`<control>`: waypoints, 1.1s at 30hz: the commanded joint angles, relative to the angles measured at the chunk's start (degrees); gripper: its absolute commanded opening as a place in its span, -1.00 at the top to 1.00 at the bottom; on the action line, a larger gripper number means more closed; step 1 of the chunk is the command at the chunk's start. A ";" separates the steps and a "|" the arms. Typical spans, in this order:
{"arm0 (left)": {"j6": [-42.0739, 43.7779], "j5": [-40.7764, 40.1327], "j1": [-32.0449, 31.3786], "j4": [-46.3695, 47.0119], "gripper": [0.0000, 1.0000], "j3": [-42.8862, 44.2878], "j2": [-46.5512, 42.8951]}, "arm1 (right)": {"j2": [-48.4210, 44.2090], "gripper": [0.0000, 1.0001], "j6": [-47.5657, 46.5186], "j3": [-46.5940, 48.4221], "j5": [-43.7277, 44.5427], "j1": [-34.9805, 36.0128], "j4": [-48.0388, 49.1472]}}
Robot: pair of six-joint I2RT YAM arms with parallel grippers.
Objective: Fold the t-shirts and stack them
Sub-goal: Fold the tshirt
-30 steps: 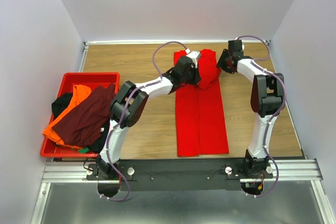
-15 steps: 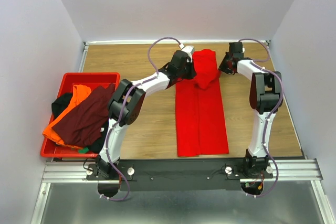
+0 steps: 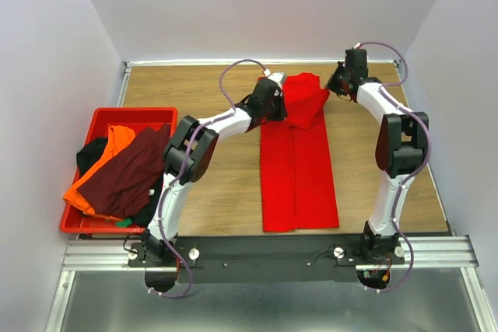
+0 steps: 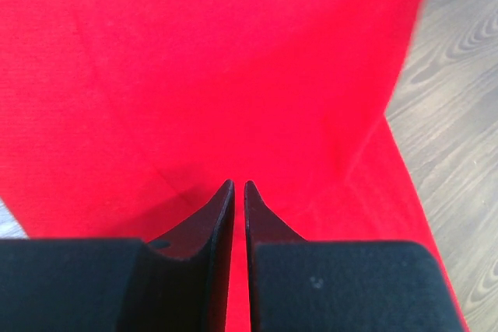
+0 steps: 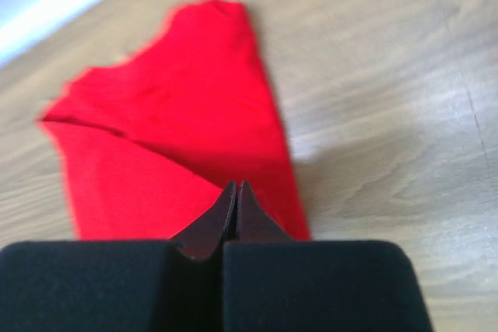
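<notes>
A bright red t-shirt point(image 3: 299, 172), folded into a long strip, lies in the middle of the table. Its far end point(image 3: 306, 99) is bunched and turned over. My left gripper point(image 3: 281, 103) is at the left side of that end. In the left wrist view its jaws point(image 4: 239, 184) stand almost together, with red cloth point(image 4: 233, 60) in the slit and all around. My right gripper point(image 3: 336, 86) is at the right side of the far end. Its fingertips point(image 5: 236, 186) are pressed together over the cloth's near edge point(image 5: 179, 114), and they pinch a raised corner of it.
A red plastic crate point(image 3: 159, 113) stands at the left of the table. It holds an orange shirt point(image 3: 117, 141), a dark maroon shirt point(image 3: 132, 172) and a black shirt point(image 3: 89, 155) in a heap. The back wall runs close behind both grippers.
My right gripper has closed and moved back and up. The left gripper has shifted slightly to the left. The shirt's bunched far end now spreads wider to the right.
</notes>
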 commanded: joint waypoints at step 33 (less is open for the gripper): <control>-9.32 -3.18 5.71 0.38 0.65 -9.17 -7.26 | 10.58 0.85 -2.82 19.31 17.10 19.33 -12.23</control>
